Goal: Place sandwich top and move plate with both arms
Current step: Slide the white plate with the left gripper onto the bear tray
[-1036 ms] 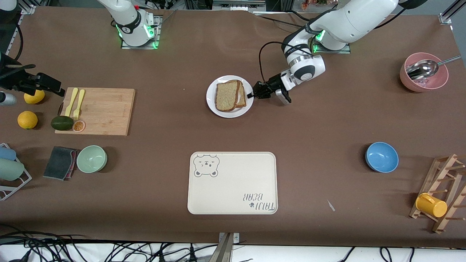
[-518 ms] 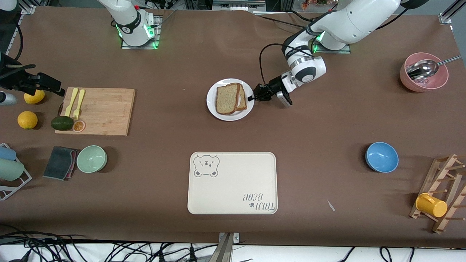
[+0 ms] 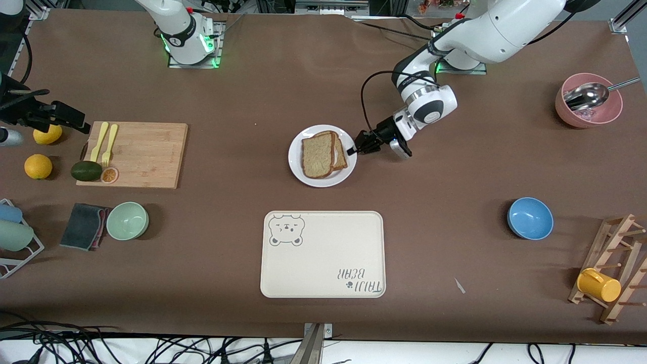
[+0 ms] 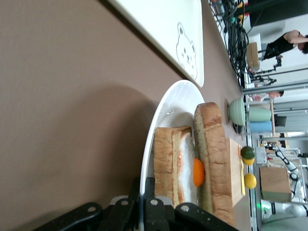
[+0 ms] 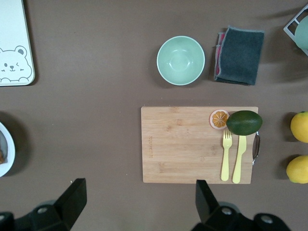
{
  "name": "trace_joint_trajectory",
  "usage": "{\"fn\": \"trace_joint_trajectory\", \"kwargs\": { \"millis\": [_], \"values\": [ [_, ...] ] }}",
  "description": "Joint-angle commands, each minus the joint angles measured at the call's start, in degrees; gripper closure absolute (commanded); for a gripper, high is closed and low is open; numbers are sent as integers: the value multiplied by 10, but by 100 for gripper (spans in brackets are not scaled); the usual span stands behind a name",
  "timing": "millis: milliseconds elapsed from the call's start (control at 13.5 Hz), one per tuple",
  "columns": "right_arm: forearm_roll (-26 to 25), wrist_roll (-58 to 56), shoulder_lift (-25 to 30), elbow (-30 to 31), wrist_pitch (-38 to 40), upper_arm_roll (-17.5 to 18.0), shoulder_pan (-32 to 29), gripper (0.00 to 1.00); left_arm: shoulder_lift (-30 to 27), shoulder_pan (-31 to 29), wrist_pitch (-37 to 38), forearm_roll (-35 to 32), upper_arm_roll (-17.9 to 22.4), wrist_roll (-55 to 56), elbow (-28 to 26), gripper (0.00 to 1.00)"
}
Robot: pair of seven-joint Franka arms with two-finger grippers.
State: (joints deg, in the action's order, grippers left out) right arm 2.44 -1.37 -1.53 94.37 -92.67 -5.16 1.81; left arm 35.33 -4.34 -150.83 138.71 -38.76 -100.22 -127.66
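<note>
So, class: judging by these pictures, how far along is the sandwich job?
Done: the sandwich top lies on the egg slice. In hand: the left gripper grips the plate rim. Left: the right gripper waits open over the cutting board; the tray is bare.

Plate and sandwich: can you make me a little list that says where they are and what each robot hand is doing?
plate: white, round, on the brown table, farther from the front camera than the bear tray
sandwich top: pale speckled slice lying on the lower slice with the egg, shifted partly off it
left gripper: shut on the plate's rim, at the side toward the left arm's end
right gripper: open, up in the air over the cutting board, waiting
plate on tray: not yet
</note>
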Motion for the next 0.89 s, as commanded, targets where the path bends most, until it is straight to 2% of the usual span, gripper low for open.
{"fn": "trace_joint_trajectory", "kwargs": {
  "millis": [0, 370, 592, 814],
  "values": [
    [12, -2, -1, -12, 13, -4, 1, 0, -8, 0, -31, 10, -6, 29, 38, 100],
    [12, -1, -2, -13, 12, -4, 1, 0, 18, -1, -66, -18, 1, 99, 124, 100],
    [12, -1, -2, -13, 12, -4, 1, 0, 41, 0, -66, -62, 25, 147, 178, 100],
    [12, -1, -2, -13, 12, -4, 1, 0, 67, 9, -74, -136, 53, 224, 231, 100]
  ]
}}
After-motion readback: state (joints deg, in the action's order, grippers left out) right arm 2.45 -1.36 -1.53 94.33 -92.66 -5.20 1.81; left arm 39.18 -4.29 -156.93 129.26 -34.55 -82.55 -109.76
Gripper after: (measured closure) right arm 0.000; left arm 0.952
